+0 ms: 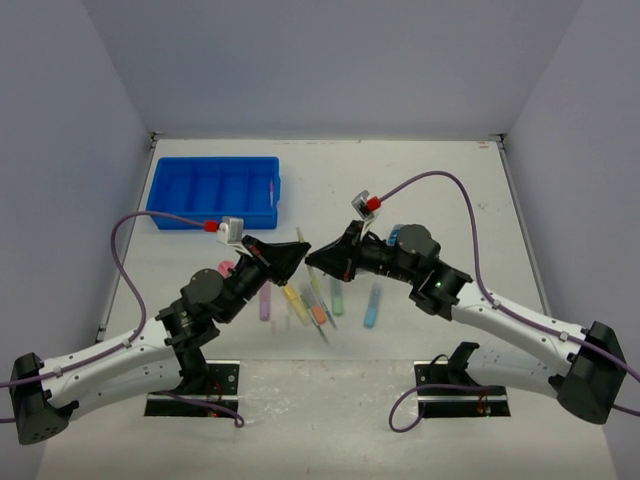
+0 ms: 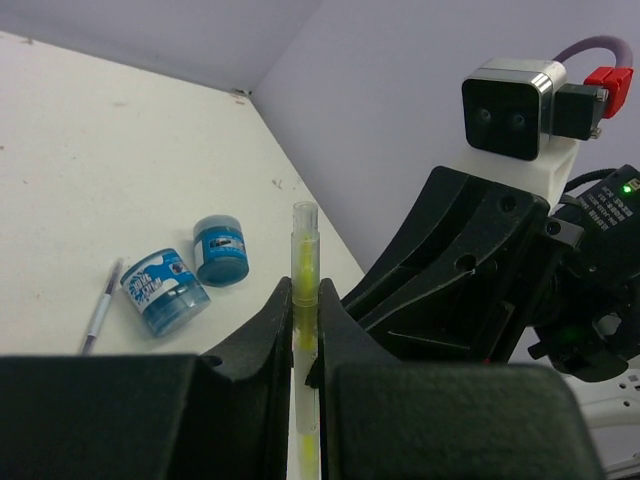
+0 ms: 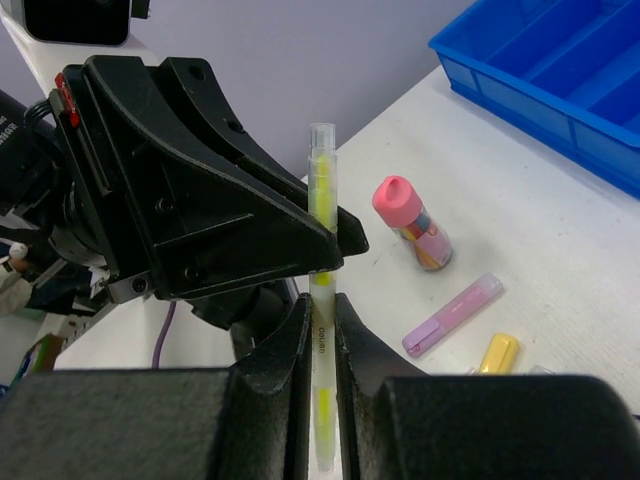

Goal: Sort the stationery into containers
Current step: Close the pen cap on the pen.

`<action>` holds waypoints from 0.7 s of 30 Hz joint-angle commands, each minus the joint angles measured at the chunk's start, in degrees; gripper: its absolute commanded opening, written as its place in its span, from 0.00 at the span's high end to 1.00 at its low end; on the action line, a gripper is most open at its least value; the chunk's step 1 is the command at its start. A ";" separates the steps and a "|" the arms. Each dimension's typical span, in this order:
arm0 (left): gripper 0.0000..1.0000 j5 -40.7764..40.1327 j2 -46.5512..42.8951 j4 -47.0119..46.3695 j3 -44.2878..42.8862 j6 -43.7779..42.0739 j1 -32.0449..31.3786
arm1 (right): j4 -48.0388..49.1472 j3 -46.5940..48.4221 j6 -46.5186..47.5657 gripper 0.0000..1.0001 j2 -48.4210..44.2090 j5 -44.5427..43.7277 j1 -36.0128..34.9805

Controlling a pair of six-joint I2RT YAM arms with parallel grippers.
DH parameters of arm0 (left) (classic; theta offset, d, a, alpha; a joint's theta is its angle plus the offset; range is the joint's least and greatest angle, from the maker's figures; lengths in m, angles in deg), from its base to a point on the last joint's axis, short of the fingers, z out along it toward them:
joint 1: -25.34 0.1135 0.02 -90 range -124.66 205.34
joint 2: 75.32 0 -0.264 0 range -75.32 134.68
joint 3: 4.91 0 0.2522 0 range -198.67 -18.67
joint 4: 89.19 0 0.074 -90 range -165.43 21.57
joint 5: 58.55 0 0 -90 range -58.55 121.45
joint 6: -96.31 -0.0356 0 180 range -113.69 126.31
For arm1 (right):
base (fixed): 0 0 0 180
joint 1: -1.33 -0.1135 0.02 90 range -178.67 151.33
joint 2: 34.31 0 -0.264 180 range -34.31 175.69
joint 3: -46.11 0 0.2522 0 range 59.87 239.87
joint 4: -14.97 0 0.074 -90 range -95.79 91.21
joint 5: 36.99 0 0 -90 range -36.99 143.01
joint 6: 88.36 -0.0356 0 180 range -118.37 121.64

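Observation:
A clear pen with a yellow core (image 2: 304, 250) (image 3: 321, 180) is held upright above the table's middle, gripped by both arms at once. My left gripper (image 2: 304, 300) (image 1: 298, 252) is shut on it, and my right gripper (image 3: 321, 305) (image 1: 312, 258) is shut on it from the opposite side, the tips almost touching. The blue divided tray (image 1: 215, 192) (image 3: 560, 70) sits at the far left, with one thin pen (image 1: 271, 193) in its right compartment. On the table below the grippers lie purple (image 1: 265, 300), yellow (image 1: 294, 300), orange (image 1: 318, 312), green (image 1: 337, 296) and blue (image 1: 371, 305) markers.
A pink-capped bottle (image 3: 410, 222) (image 1: 226, 268) lies near the left arm. Two small round blue tubs (image 2: 163, 290) (image 2: 221, 250) and a thin pen (image 2: 100, 318) lie behind the right arm. Grey walls close off the table's far and side edges.

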 commanded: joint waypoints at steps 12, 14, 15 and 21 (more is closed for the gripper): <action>1.00 5.42 -1.80 -5.22 -3.61 -10.53 0.12 | 9.26 1.80 -1.28 1.00 5.96 12.15 -0.60; 0.92 5.57 -1.43 -4.89 -4.03 -11.43 0.12 | 8.64 1.76 -0.77 1.00 5.46 11.67 -0.60; 0.82 5.98 -1.13 -4.63 -4.29 -11.74 0.12 | 8.48 1.71 -0.51 1.00 5.25 11.47 -0.60; 0.46 7.10 0.50 -1.47 -7.03 -13.32 0.12 | 6.07 2.16 1.32 1.00 3.74 11.20 -0.69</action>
